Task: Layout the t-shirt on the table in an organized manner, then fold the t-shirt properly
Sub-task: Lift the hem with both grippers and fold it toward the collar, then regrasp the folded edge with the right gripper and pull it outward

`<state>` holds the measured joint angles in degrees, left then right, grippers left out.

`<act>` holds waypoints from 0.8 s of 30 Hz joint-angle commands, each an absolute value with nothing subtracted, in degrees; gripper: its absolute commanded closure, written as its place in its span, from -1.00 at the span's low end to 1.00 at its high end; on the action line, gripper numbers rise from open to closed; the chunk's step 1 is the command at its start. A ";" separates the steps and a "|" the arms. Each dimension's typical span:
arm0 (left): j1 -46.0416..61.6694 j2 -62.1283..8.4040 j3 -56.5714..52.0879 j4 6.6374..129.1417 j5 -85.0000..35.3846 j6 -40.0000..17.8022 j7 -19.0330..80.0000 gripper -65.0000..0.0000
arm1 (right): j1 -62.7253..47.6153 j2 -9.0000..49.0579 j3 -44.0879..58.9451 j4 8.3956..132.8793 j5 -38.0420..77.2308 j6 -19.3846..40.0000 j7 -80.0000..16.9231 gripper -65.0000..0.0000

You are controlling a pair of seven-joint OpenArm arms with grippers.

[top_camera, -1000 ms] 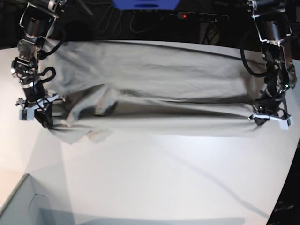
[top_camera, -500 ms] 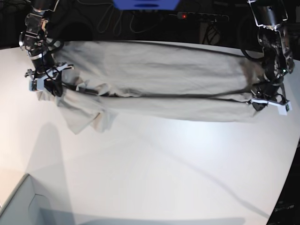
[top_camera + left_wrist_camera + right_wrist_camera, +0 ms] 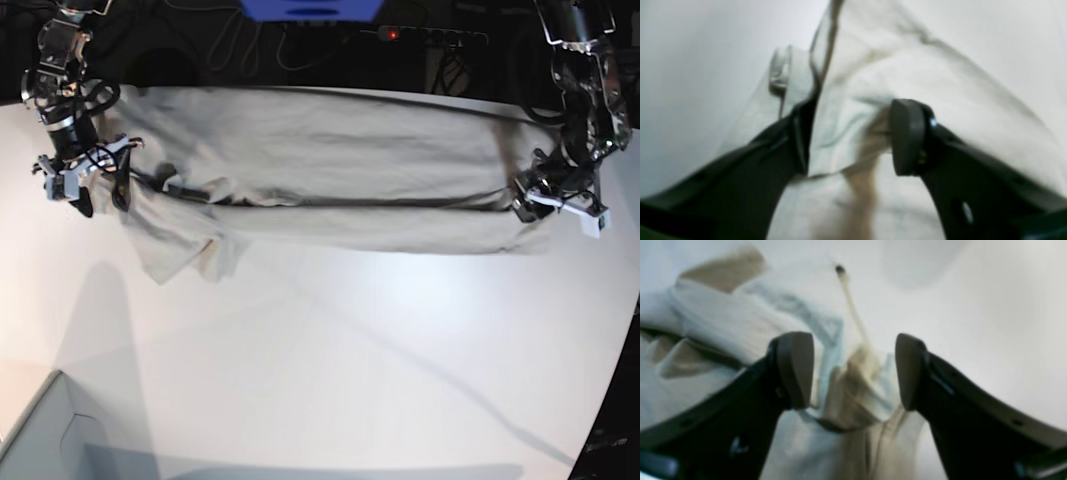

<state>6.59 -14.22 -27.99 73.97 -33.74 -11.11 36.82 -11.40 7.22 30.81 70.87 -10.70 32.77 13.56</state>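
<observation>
The beige-grey t-shirt (image 3: 330, 160) lies stretched sideways along the far part of the white table (image 3: 350, 350), folded lengthwise, with a crumpled sleeve at its left end. My right gripper (image 3: 98, 190) is at the shirt's left end, open, with a bunch of cloth (image 3: 853, 390) loose between its fingers (image 3: 796, 370). My left gripper (image 3: 555, 205) is at the shirt's right end, open, with the cloth edge (image 3: 846, 133) lying between its fingers (image 3: 907, 136). Both wrist views are blurred.
A pale box corner (image 3: 40, 440) sits at the near left. Dark cables, a power strip with a red light (image 3: 395, 33) and a blue object (image 3: 310, 8) lie beyond the table's far edge. The table's curved edge runs down the right side.
Both arms have carried the shirt's near fold toward the far edge, narrowing the shirt into a band. The jaws have opened and the cloth now rests on the table.
</observation>
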 commanded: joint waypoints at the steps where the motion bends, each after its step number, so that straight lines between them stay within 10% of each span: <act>1: 6.73 -14.90 -29.76 77.23 -33.98 -11.21 35.91 -0.05 | -11.74 7.78 31.34 73.63 -9.36 40.00 14.90 -0.22; 9: 6.02 -12.35 -38.11 84.18 -33.71 -11.21 35.82 -0.05 | -12.79 6.02 31.25 80.31 -9.27 40.00 14.90 -0.22; 24: -16.66 -13.58 -31.96 51.03 -20.35 -11.21 34.68 -0.05 | -6.81 5.23 30.99 79.78 -9.36 40.00 4.18 -0.22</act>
